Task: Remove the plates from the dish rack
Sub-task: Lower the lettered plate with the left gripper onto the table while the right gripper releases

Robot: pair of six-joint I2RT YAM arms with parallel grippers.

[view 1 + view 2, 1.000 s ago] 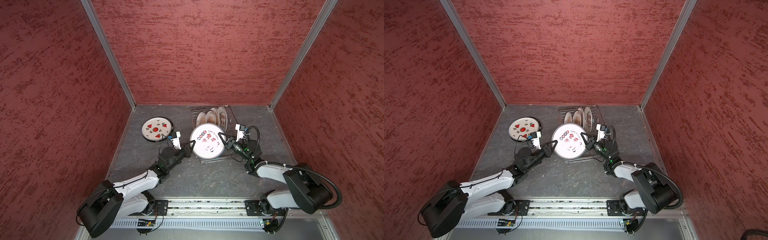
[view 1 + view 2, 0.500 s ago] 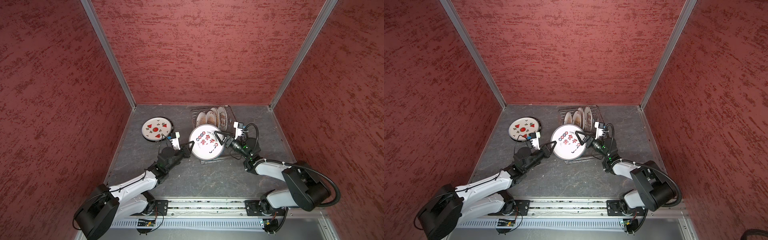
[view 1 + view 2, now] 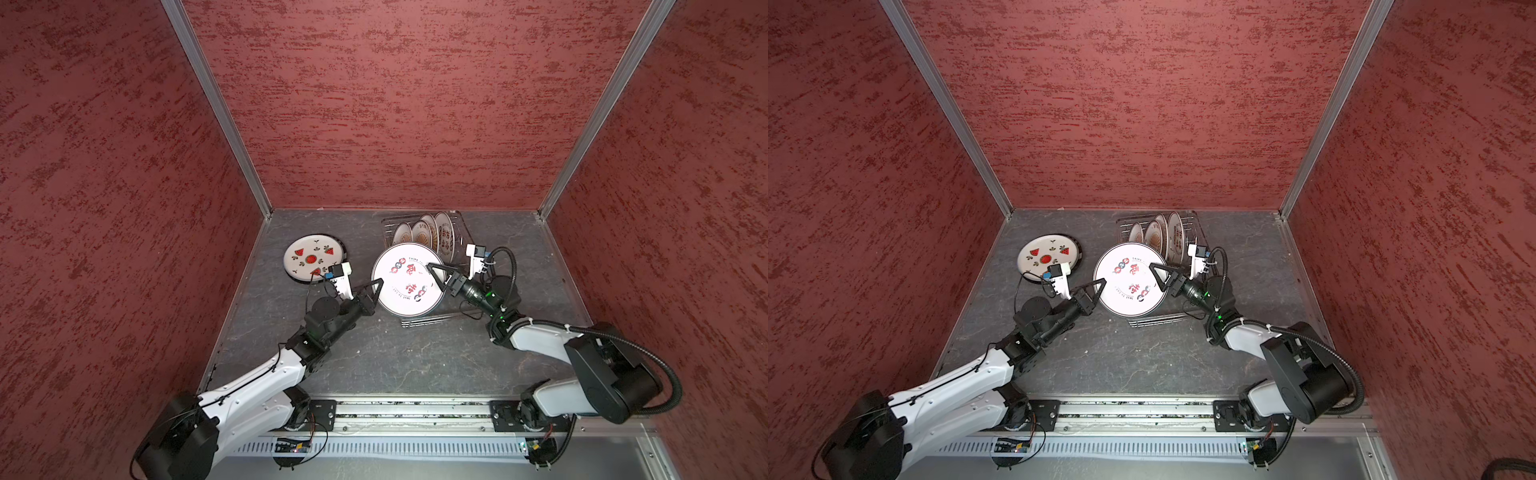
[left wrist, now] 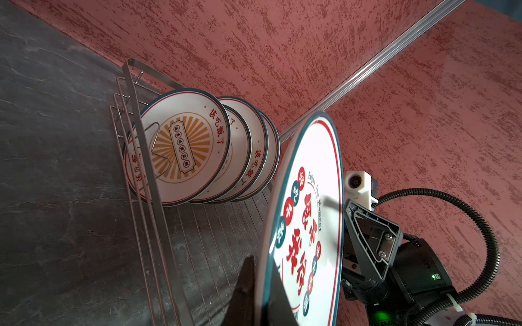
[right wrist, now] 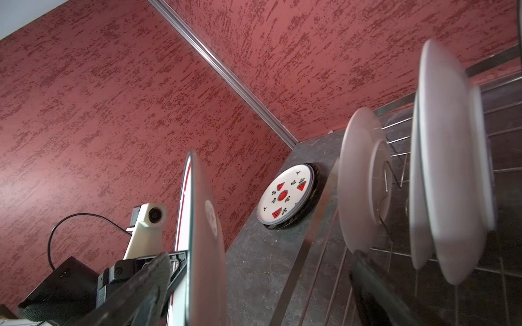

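Note:
A large white plate (image 3: 407,278) (image 3: 1129,278) with red Chinese characters stands tilted above the front of the dish rack (image 3: 428,320) (image 3: 1154,320). My left gripper (image 3: 380,284) (image 3: 1102,284) (image 4: 262,268) is shut on its left rim. My right gripper (image 3: 436,278) (image 3: 1156,274) (image 5: 260,255) is open, its jaws standing wide on either side of the plate's right rim (image 5: 203,240). Several plates (image 3: 432,235) (image 3: 1163,235) (image 4: 186,146) stand upright at the back of the rack. A watermelon plate (image 3: 311,257) (image 3: 1046,255) (image 5: 285,194) lies flat on the floor to the left.
The watermelon plate rests on a darker-rimmed plate (image 3: 343,259). Red walls close in the back and both sides, with the rack near the back wall. Grey floor (image 3: 415,357) stretches in front of the rack.
My right gripper has opened and let go of the large plate's right rim. The left gripper keeps its hold, and the plate has shifted slightly left.

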